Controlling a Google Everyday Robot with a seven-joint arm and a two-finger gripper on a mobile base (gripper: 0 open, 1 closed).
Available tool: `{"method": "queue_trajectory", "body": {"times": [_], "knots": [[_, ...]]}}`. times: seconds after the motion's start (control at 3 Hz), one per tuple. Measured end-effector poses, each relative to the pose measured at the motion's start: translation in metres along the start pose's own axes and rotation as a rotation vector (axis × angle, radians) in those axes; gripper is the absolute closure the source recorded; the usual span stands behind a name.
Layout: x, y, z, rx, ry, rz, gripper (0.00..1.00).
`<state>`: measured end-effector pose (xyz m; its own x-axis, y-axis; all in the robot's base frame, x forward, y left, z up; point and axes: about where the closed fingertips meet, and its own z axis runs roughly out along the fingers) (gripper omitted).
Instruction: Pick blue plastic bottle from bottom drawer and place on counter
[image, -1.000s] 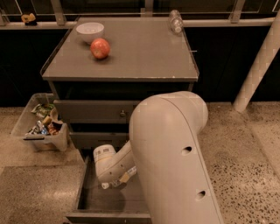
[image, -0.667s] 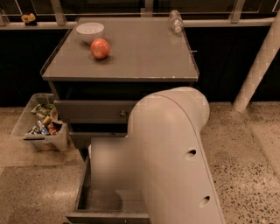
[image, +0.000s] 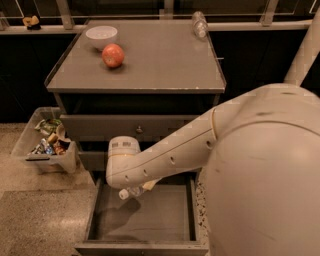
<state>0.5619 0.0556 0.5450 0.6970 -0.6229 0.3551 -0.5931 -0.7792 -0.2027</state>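
camera view: nearest is the bottom drawer (image: 140, 246), a shallow grey metal tray pulled fully open, its flat floor bare. above it the blue plastic bottle (image: 134, 191), a small slim clear one with a white cap pointing left, hangs crosswise just under the robot's cream-coloured arm (image: 170, 155). the gripper (image: 145, 185) holds the bottle, mostly hidden beneath the wrist.

as a judgement, the task is at its first half: the drawer is open and the bottle grasped, and the lift out is under way, but the carry to the counter and the setting down are left to do.

to the left on the floor stands a clear plastic bin (image: 22, 137) holding a jumble of coloured wrappers and packets. above the open drawer, the middle drawer (image: 100, 127) with a small knob is closed.

farther back, the counter (image: 165, 65), the cabinet's broad glossy grey top, carries a red apple (image: 113, 55), a white bowl (image: 101, 36) in which nothing shows, and at the far edge a clear crinkly bottle (image: 199, 24) lying well apart from both.
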Motion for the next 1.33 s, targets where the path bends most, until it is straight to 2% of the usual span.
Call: {"method": "queue_trajectory", "body": {"times": [0.33,0.67,1.0,1.33], "knots": [[0.005,-0.003,-0.016,0.012,0.0,-0.056,1.0],[0.005,-0.003,-0.015,0.011,0.0,-0.058,1.0],[0.017,-0.001,-0.018,0.023,-0.038,-0.053,1.0],[0.082,0.001,-0.043,0.073,-0.082,0.086,1.0]]}}
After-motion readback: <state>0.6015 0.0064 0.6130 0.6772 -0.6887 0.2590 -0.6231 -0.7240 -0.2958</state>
